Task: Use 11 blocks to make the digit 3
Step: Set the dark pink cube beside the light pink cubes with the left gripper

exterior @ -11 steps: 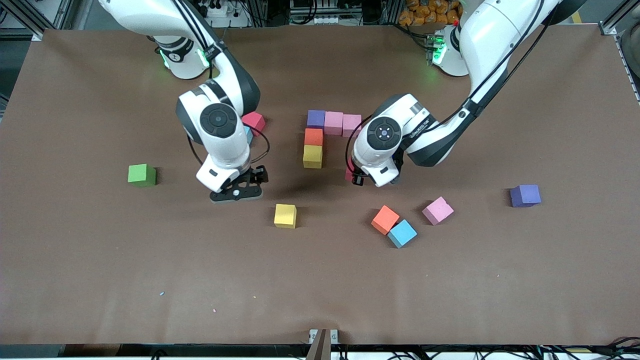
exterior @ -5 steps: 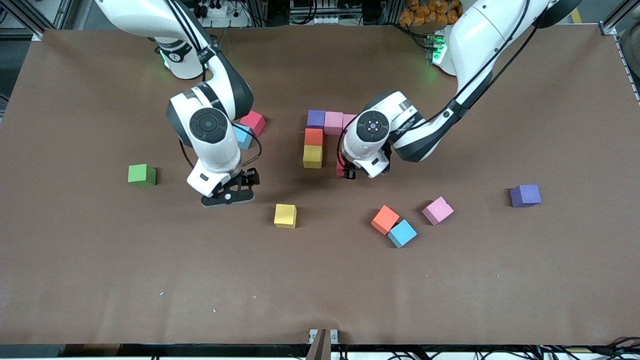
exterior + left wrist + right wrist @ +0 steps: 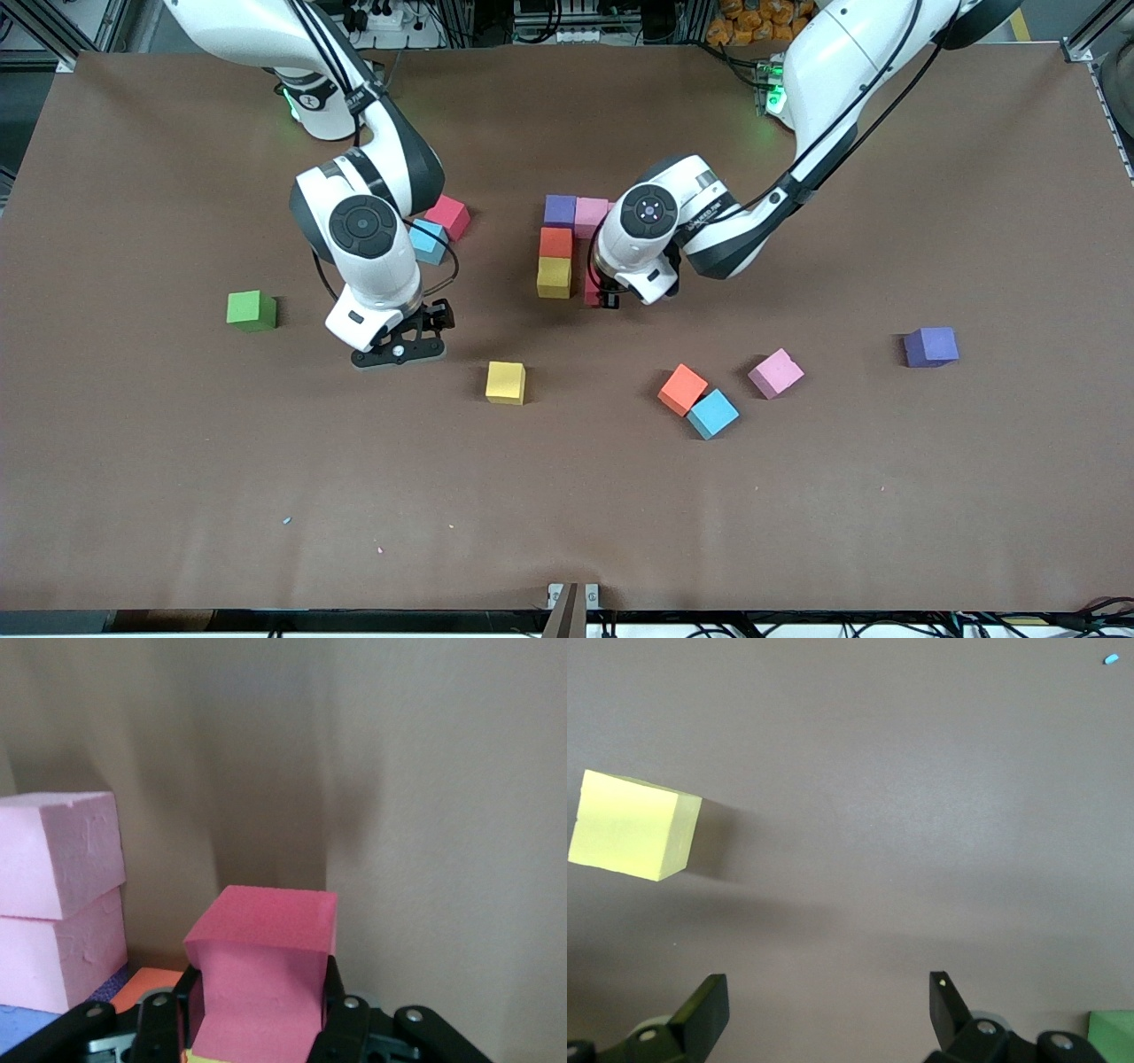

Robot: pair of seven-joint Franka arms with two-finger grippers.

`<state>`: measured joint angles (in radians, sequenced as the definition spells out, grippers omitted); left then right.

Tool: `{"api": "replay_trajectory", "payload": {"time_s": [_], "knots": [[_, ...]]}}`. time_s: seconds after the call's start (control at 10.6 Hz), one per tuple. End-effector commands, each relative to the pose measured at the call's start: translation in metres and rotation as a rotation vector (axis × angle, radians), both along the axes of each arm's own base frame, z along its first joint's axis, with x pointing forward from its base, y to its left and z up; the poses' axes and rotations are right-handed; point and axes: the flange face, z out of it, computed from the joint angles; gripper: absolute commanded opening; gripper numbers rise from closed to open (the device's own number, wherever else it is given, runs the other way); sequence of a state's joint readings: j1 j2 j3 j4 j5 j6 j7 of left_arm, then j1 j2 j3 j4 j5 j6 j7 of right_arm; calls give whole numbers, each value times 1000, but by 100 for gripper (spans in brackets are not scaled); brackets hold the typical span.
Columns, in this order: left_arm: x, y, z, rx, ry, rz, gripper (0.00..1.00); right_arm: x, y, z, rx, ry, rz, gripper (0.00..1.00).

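Note:
My left gripper (image 3: 606, 298) is shut on a red block (image 3: 266, 961), low over the table beside the yellow block (image 3: 554, 276) of the partly built digit 3. That figure has a purple block (image 3: 560, 210) and a pink one (image 3: 591, 213) in a row, with an orange block (image 3: 556, 241) and the yellow one in a line toward the front camera. Two pink blocks (image 3: 58, 850) show in the left wrist view. My right gripper (image 3: 400, 347) hangs open and empty over bare table, near a loose yellow block (image 3: 506, 382) (image 3: 631, 826).
Loose orange (image 3: 682, 389), blue (image 3: 712, 413) and pink (image 3: 775, 372) blocks lie nearer the front camera, a purple one (image 3: 930, 346) toward the left arm's end. A red (image 3: 448, 215) and a blue block (image 3: 430, 241) sit by the right arm. A green cube (image 3: 252, 310) lies toward the right arm's end.
My left gripper has carried the red block toward the figure, up beside its yellow block. My right gripper has drifted a little toward the right arm's end, still open.

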<state>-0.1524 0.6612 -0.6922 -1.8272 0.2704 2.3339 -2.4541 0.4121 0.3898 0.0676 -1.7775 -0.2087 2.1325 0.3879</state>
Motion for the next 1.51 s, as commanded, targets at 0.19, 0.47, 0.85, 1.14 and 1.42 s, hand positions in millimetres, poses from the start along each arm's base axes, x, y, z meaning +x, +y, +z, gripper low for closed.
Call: {"api": "replay_trajectory", "payload": {"time_s": [0.19,0.47,0.85,1.14,1.42], "knots": [[-6,-2,-4,-6,-19,1,0,-4,-6,8,3,22,2,100],[-13,-10,-13,-9,-17,-9,0,-4,-6,7,2,24,2,100],[-9,-8,-15,-10,-15,38,0,-4,-6,7,2,24,2,100],[-8,-8,-19,5,-26,37,0,-4,-5,7,2,24,3,100],[-9,-14,-21,6,-30,32,0,-5,-4,7,2,24,6,100]]}}
